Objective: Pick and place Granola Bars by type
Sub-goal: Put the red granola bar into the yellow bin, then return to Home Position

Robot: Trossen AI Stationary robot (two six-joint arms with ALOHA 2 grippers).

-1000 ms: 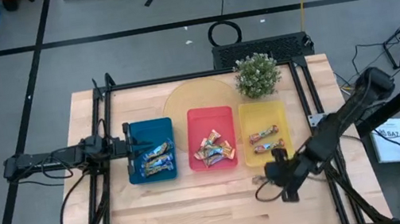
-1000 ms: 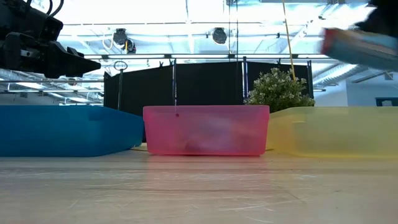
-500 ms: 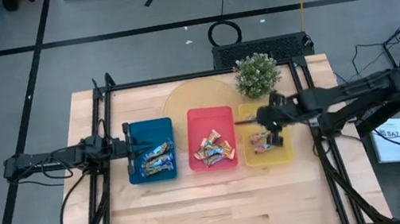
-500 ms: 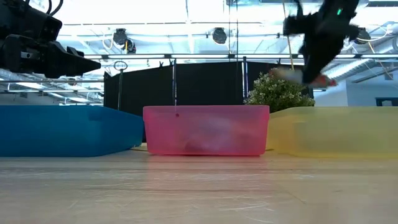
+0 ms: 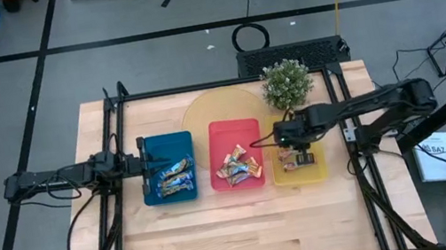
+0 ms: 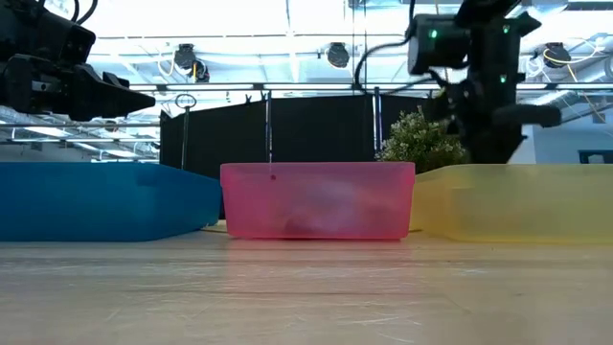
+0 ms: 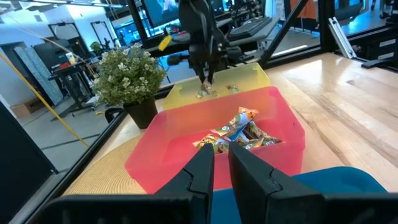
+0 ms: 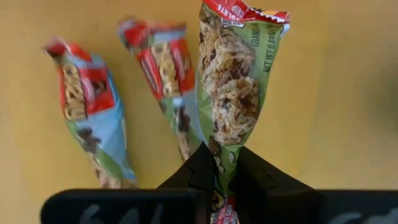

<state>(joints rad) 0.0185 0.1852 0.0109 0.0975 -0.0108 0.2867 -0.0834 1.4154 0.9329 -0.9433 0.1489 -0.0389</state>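
Lowered since before, the right gripper (image 8: pixel 219 163) pinches a red-green granola bar (image 8: pixel 236 93) inside the yellow tray (image 5: pixel 318 159), above two matching bars (image 8: pixel 130 106); the left gripper (image 7: pixel 222 163) waits nearly shut.

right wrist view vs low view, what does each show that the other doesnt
Only the right wrist view shows the red-green bar pinched in the right gripper, with two more red-green bars lying on the yellow tray's floor. Only the low view shows the blue tray, the red tray, the plant and the left gripper. Both show the yellow tray.
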